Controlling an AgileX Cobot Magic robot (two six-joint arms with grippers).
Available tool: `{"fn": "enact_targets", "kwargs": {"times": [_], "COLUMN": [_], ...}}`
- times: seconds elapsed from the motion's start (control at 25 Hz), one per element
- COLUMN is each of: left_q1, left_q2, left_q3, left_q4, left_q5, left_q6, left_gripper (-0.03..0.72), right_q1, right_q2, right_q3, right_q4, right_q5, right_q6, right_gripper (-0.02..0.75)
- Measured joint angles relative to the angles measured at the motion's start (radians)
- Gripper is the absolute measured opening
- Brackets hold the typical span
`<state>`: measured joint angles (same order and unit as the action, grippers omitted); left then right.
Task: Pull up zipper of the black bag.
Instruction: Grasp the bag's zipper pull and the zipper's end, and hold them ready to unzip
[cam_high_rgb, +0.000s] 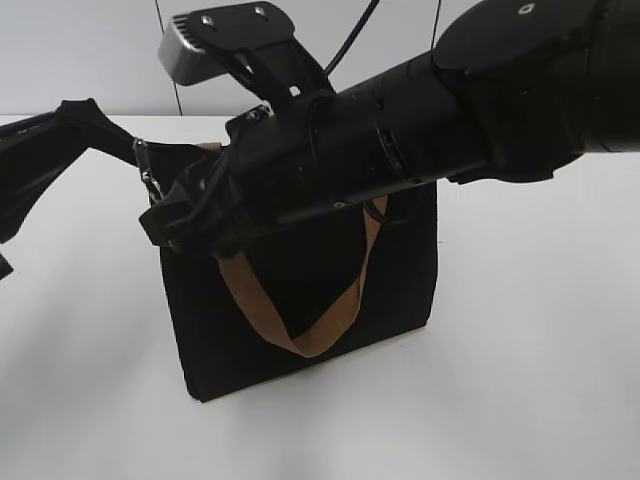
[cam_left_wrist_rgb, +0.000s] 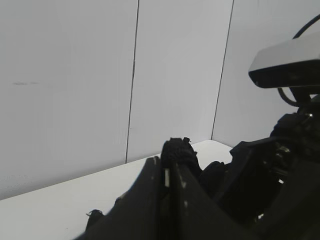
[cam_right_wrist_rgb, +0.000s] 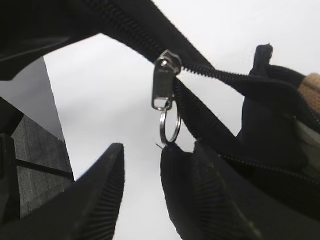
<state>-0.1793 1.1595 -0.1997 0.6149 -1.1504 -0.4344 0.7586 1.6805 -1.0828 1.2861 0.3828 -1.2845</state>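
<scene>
The black bag (cam_high_rgb: 300, 300) stands upright mid-table, one tan handle (cam_high_rgb: 305, 340) hanging down its front. My left gripper (cam_high_rgb: 88, 118) is shut on a black fabric end of the bag's top edge and holds it out to the left; it shows in the left wrist view (cam_left_wrist_rgb: 168, 167) pinching that fabric (cam_left_wrist_rgb: 178, 148). The zipper (cam_right_wrist_rgb: 235, 77) has a silver pull (cam_right_wrist_rgb: 164, 82) with a small ring, also seen in the exterior view (cam_high_rgb: 148, 178). My right gripper (cam_right_wrist_rgb: 142, 150) is open just below the pull. Its right finger is clear of the ring's bottom. In the exterior view the right gripper (cam_high_rgb: 168, 222) is at the bag's top left.
The white table (cam_high_rgb: 540, 330) surrounds the bag, with a pale wall behind. My right arm (cam_high_rgb: 420, 110) crosses over the bag's top from the upper right and hides most of the zipper line there.
</scene>
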Motion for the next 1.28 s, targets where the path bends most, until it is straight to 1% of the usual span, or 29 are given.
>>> {"fn": "enact_targets", "kwargs": {"times": [0.32, 0.48, 0.6, 0.8, 1.08, 1.2, 1.28], "left_q1": [0.0, 0.0, 0.0, 0.0, 0.0, 0.0, 0.0], "left_q2": [0.0, 0.0, 0.0, 0.0, 0.0, 0.0, 0.0], "left_q3": [0.0, 0.0, 0.0, 0.0, 0.0, 0.0, 0.0], "left_q4": [0.002, 0.003, 0.003, 0.003, 0.004, 0.004, 0.004], "left_q5": [-0.002, -0.002, -0.002, -0.002, -0.003, -0.003, -0.003], "left_q6": [-0.004, -0.004, -0.004, -0.004, -0.006, -0.007, -0.007], "left_gripper": [0.011, 0.011, 0.011, 0.01, 0.01, 0.01, 0.01], "right_q1": [0.004, 0.031, 0.049, 0.05, 0.05, 0.05, 0.05], "right_q2": [0.0, 0.012, 0.031, 0.033, 0.033, 0.036, 0.042], "right_q3": [0.0, 0.0, 0.0, -0.003, -0.048, -0.048, -0.048], "right_q4": [0.063, 0.091, 0.094, 0.096, 0.098, 0.098, 0.098], "right_q5": [-0.02, -0.058, -0.058, -0.076, -0.093, -0.095, -0.096], "right_q6": [-0.02, -0.05, -0.066, -0.071, -0.071, -0.072, -0.072], "right_gripper": [0.34, 0.34, 0.34, 0.34, 0.34, 0.314, 0.273]}}
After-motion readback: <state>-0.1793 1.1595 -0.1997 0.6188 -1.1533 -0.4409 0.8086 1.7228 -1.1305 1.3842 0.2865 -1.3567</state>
